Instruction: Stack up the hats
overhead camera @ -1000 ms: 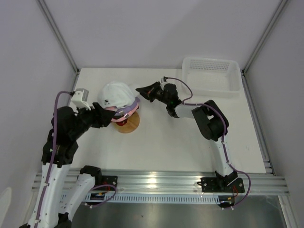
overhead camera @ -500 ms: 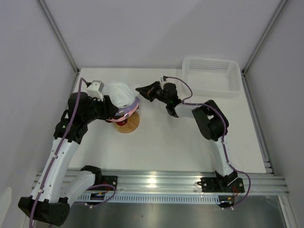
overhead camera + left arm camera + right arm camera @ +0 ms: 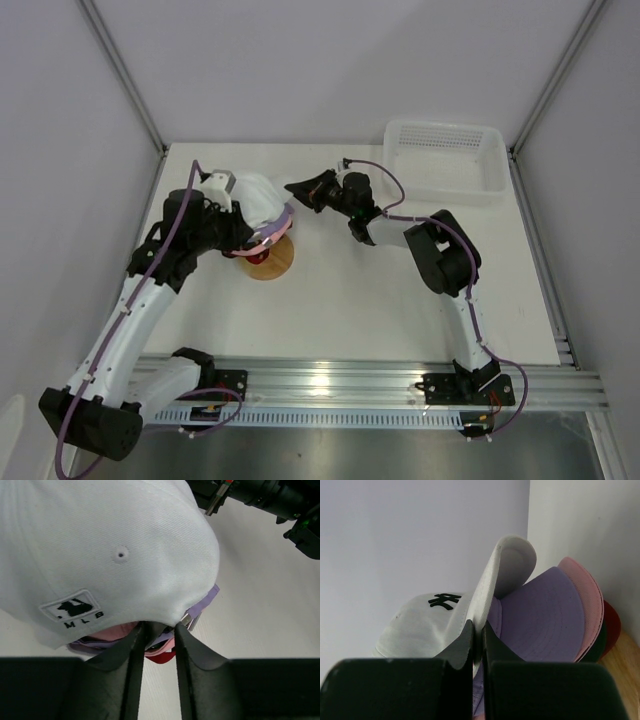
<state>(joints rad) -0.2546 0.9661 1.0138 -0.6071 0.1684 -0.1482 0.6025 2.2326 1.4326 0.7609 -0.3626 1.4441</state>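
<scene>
The hats sit stacked on a round wooden stand (image 3: 276, 262). The white cap (image 3: 258, 196) is on top, its MLB-logo back filling the left wrist view (image 3: 100, 545). Under it show the lavender cap's strap (image 3: 202, 605), pink fabric (image 3: 115, 632) and red fabric (image 3: 162, 656). My left gripper (image 3: 157, 629) has its jaws a little apart at the white cap's back rim, nothing clearly between them. My right gripper (image 3: 477, 630) is shut on the white cap's brim (image 3: 505, 565), which bends upward. Beside it lie the lavender (image 3: 540, 615), pink (image 3: 590, 595) and red (image 3: 612, 625) brims. The black cap is mostly hidden.
A white mesh basket (image 3: 445, 155) stands at the back right of the table. The right arm (image 3: 260, 495) reaches in from the right of the stack. The side walls stand close on the left.
My left arm has moved down and a little to the right, its gripper still at the back of the cap stack. The right arm and the caps have stayed put.
</scene>
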